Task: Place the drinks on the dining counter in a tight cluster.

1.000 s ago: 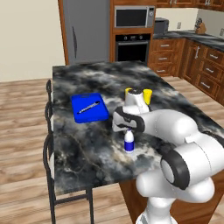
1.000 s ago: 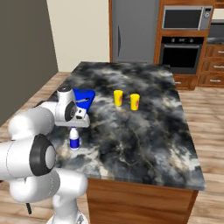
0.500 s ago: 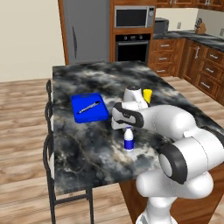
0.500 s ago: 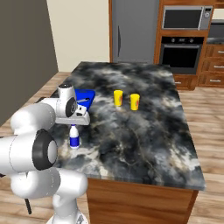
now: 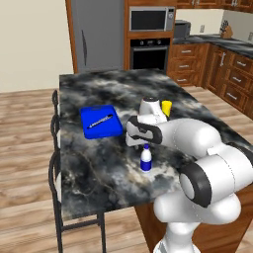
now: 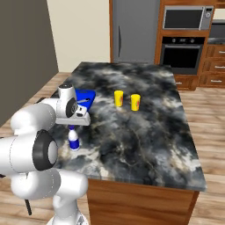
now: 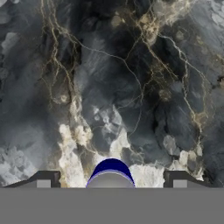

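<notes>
The white bottle (image 5: pixel 145 159) stood upright on the dining counter (image 5: pixel 99 163), near the edge closest to you and well apart from the blue board (image 5: pixel 101 121) and the two yellow cups (image 6: pixel 127 100). Your gripper (image 7: pixel 112 180) hung directly above it with both fingers (image 7: pixel 44 179) spread wide, one on either side of the blue cap (image 7: pixel 111 167) and touching neither side of it. You held nothing.

I would have judged this bottle small, light and rigid, with a smooth wall that could slip under a weak pinch. Tall for its narrow base, it would likely tip at a sideways nudge. The body just below the cap looked the safest place to grip, squarely across its width.
</notes>
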### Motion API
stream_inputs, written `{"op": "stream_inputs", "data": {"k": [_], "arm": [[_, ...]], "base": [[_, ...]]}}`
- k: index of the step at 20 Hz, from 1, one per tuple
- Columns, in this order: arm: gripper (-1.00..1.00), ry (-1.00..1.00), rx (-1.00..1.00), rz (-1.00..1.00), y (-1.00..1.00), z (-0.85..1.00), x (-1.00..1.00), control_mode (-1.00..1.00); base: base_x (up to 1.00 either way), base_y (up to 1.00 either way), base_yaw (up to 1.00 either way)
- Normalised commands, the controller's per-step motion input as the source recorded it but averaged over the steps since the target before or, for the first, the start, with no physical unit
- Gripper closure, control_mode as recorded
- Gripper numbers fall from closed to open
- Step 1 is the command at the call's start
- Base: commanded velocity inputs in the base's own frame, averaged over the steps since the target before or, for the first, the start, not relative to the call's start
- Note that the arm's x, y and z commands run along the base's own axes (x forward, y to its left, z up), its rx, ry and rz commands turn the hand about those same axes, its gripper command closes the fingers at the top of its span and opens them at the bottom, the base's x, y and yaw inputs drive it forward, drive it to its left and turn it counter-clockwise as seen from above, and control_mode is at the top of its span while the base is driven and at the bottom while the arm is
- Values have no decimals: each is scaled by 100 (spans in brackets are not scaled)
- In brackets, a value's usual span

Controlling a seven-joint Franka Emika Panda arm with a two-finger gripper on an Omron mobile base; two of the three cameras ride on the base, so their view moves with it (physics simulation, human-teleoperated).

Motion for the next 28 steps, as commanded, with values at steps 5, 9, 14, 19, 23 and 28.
{"op": "stream_inputs", "data": {"k": [5, 9, 14, 19, 23, 28], "arm": [[-100, 0, 0, 0, 0, 0, 0, -100], [-100, 0, 0, 0, 0, 7, 0, -100], [-100, -1, 0, 0, 0, 25, -3, -100], [-100, -10, 7, 0, -15, 39, -62, -100], [-100, -10, 11, 0, -33, 25, -92, -100], [-100, -10, 11, 0, -35, 16, -86, -100]], "base": [[0, 0, 0], [0, 0, 0], [0, 0, 0], [0, 0, 0], [0, 0, 0], [0, 0, 0]]}}
